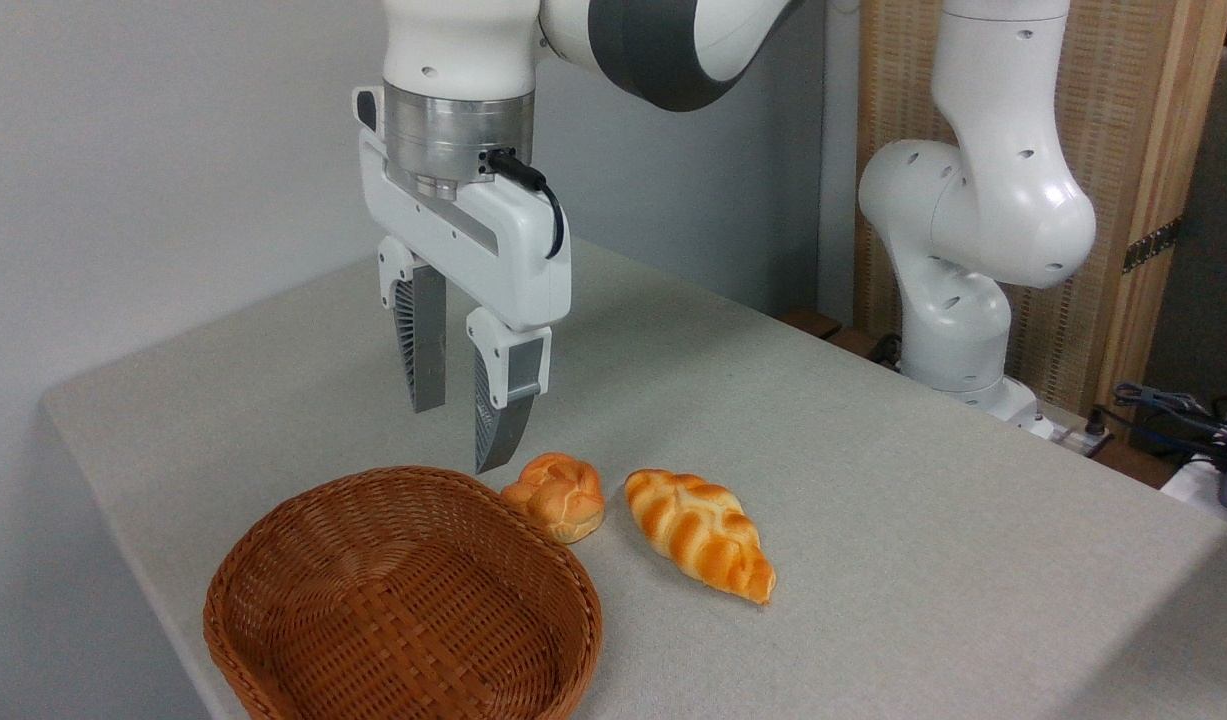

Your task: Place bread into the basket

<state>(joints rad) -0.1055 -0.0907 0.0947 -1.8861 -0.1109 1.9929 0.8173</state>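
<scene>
Setting: grey felt-like tabletop [873, 480] fills the middle of the frame, with a plain pale wall at upper left and a wooden slatted panel [1153, 150] at upper right.
Arm: white Franka arm, its base [958, 330] at the right rear of the table, reaches across the top of the frame to the upper centre.
Gripper: gripper [463, 405] hangs above the table at centre left, fingers pointing down with a clear gap between them and nothing held.
Bread: small knotted bun [558, 495] lies on the table at lower centre, just beside the basket's far right rim and just below and right of the nearer fingertip.
Basket: oval wicker basket [273, 560] sits at lower left, with nothing inside it.
Progress: bun is not yet grasped; grasping, lifting, carrying over the rim and releasing all seem left to do.
Nearby: longer braided loaf [701, 533] lies near the bun's right side, apart from it; cables [1173, 405] sit at the far right edge.
Obstruction: basket rim close to the bun probably leaves little room for the left finger.
</scene>
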